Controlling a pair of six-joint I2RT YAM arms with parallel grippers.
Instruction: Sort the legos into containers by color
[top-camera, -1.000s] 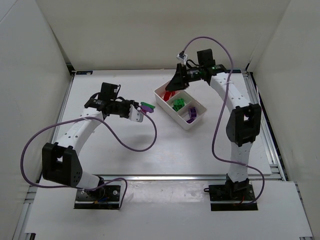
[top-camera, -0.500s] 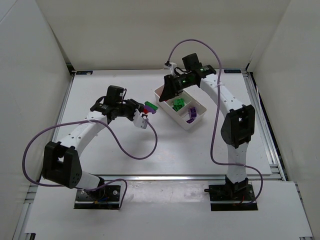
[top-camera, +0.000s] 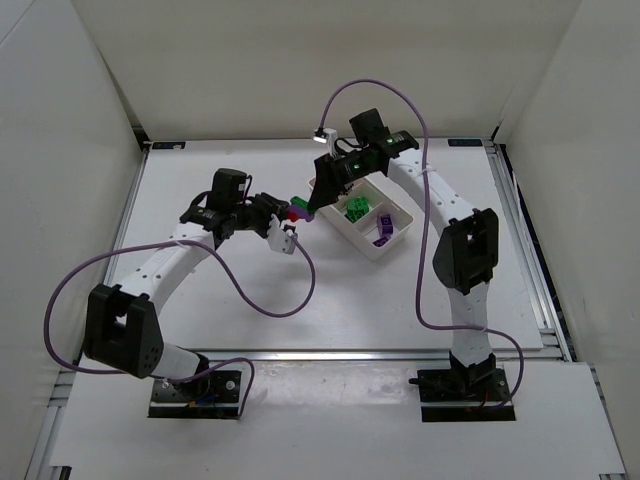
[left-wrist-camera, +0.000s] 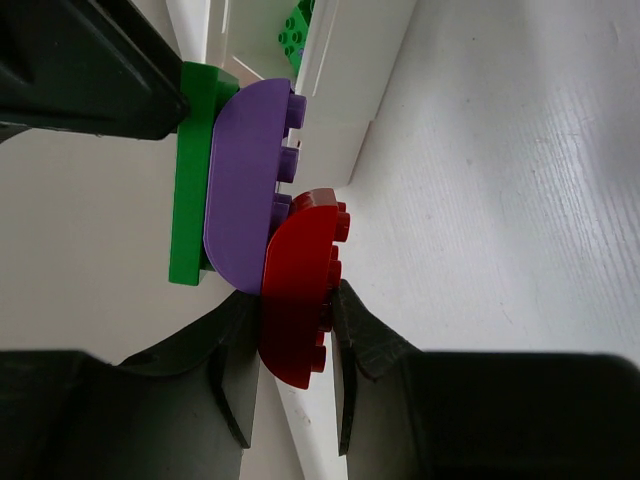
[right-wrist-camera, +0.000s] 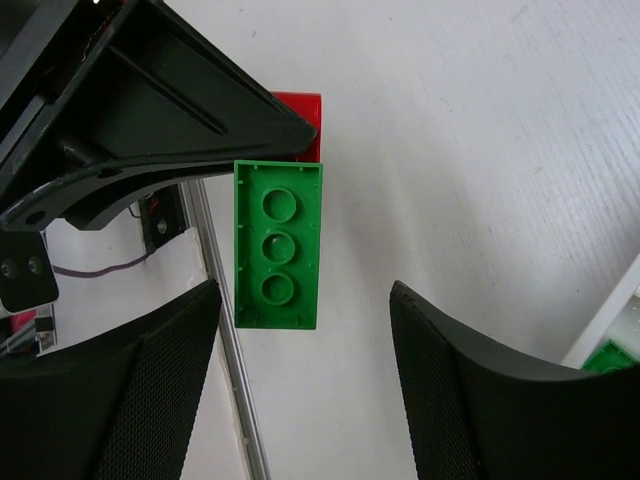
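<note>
Left gripper (left-wrist-camera: 290, 340) clamps the red brick (left-wrist-camera: 300, 250) of a light, rigid stack (left-wrist-camera: 240, 190); right gripper (right-wrist-camera: 305, 300), spread wide, should pinch the green brick (right-wrist-camera: 278, 245) by its long edges.

A green brick (left-wrist-camera: 190, 180), purple brick (left-wrist-camera: 245, 180), red brick (left-wrist-camera: 295, 300); white tray (top-camera: 340, 225).
</note>
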